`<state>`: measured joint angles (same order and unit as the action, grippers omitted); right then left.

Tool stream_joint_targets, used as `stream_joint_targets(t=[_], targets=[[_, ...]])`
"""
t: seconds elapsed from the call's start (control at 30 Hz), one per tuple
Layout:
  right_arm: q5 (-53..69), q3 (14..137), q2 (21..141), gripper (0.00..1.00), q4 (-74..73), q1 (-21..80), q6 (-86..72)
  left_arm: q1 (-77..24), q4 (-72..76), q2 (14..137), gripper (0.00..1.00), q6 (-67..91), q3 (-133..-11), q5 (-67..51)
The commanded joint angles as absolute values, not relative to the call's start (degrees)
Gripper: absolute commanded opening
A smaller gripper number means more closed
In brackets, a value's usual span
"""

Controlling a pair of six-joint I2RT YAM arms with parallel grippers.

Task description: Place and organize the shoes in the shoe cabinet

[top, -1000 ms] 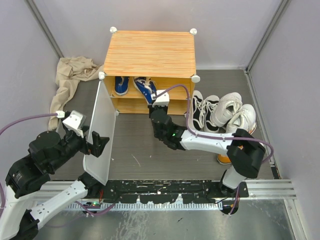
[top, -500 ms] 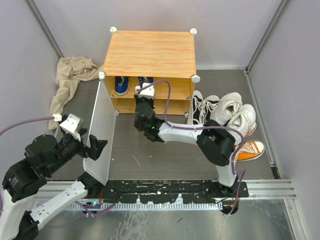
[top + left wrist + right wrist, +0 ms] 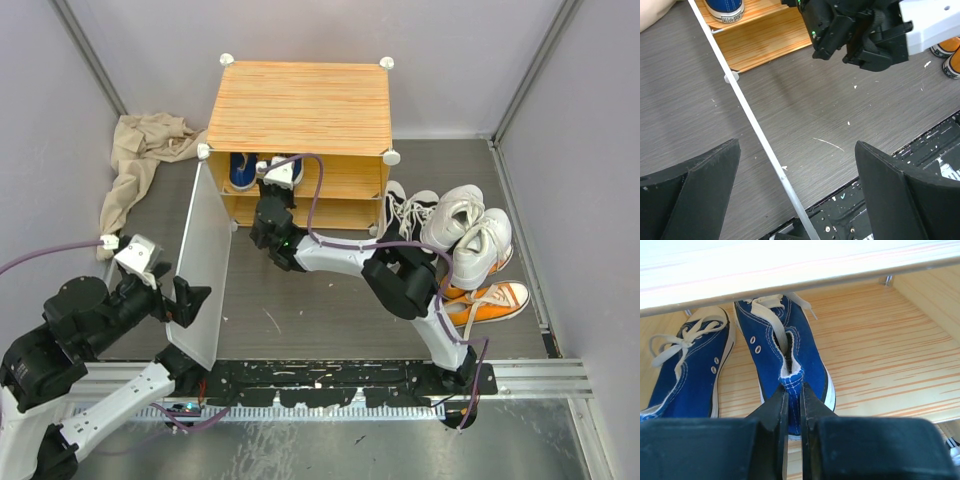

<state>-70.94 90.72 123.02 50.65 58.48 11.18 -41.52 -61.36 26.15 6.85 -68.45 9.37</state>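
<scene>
The right tool (image 3: 792, 390) has swung further left into the shoe cabinet (image 3: 300, 105), clamped narrow on the blue shoe (image 3: 785, 347) now beside its mate (image 3: 687, 370) on the shelf (image 3: 880, 340), while the left tool (image 3: 795, 170) gapes wide astride the door (image 3: 200, 250)

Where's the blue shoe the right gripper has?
Right wrist view: the blue shoe is on the cabinet shelf, just right of its mate, heel pinched by the right gripper.

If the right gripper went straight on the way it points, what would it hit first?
The blue shoe that the right gripper pinches by the heel; it would likely push that deeper along the cabinet shelf, beside the other blue shoe. Depth beyond is unclear.
</scene>
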Motion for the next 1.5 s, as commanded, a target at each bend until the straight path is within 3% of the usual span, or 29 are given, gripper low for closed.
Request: stream_joint_targets(t=[0.0, 0.3, 0.57, 0.63, 0.87, 0.93, 1.47], targets=[[-71.82, 97.66, 124.08, 0.01, 57.79, 57.13, 11.79, -41.63, -61.0, 25.12, 0.98, 7.05, -69.6, 9.17], [-66.89, 101.81, 126.4, 0.01, 47.83, 56.49, 3.87, -41.64, -60.97, 24.63, 0.98, 6.88, -68.72, 9.23], [-61.0, 104.32, 127.46, 0.12, 38.31, 55.78, -3.8, -41.61, -61.39, 23.62, 0.98, 7.33, -68.15, 9.68], [-59.78, 106.19, 128.51, 0.18, 36.04, 55.63, -5.06, -41.66, -61.34, 23.13, 0.98, 7.46, -67.88, 10.0], [-56.53, 105.54, 126.49, 0.6, 31.13, 55.63, -9.3, -41.64, -61.9, 22.59, 0.98, 7.32, -68.08, 10.43], [-55.18, 103.63, 124.63, 0.66, 30.69, 55.63, -10.18, -41.66, -62.0, 22.53, 0.98, 7.14, -67.95, 10.54], [-33.15, 85.79, 103.93, 0.77, 21.18, 56.16, -21.62, -41.64, -62.12, 20.83, 0.98, 6.85, -68.1, 10.69]])
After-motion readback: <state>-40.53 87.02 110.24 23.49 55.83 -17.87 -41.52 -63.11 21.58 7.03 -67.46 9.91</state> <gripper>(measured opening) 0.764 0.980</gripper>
